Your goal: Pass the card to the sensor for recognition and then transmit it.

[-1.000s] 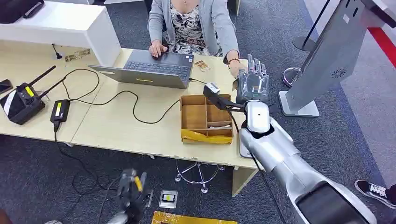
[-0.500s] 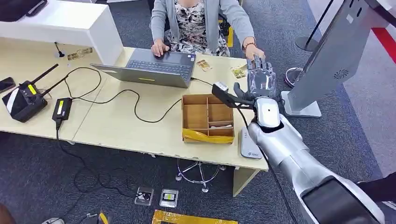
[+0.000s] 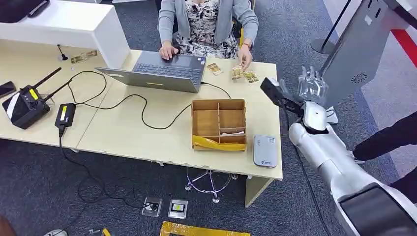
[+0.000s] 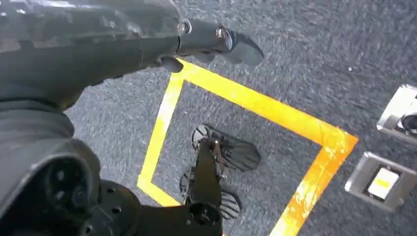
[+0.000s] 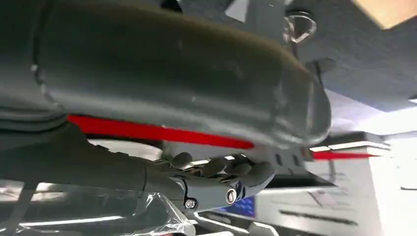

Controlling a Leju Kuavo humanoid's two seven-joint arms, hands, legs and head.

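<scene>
Two small patterned cards (image 3: 244,74) lie at the table's far edge, with a person's hand (image 3: 245,61) on them. The grey card sensor (image 3: 264,150) lies flat near the table's front right corner. My right hand (image 3: 311,88) is raised off the table's right side, in front of the grey kiosk, fingers spread upward and holding nothing. In the right wrist view its dark fingers (image 5: 221,172) reach out with nothing in them. My left hand (image 4: 98,39) hangs low over the floor, its thumb stretched out with nothing held.
A partitioned wooden box (image 3: 219,124) stands mid-table, a laptop (image 3: 162,71) behind it with the seated person resting a hand on it. Another card (image 3: 213,68) lies by the laptop. A slanted grey kiosk (image 3: 349,54) stands right of the table. Cables and radios occupy the left. Someone's dark leg (image 3: 388,137) is close on the right.
My right hand swung from above the table's far right corner out past its right edge. The person's hand put a second card down beside the first, on its laptop side. The sensor is now uncovered.
</scene>
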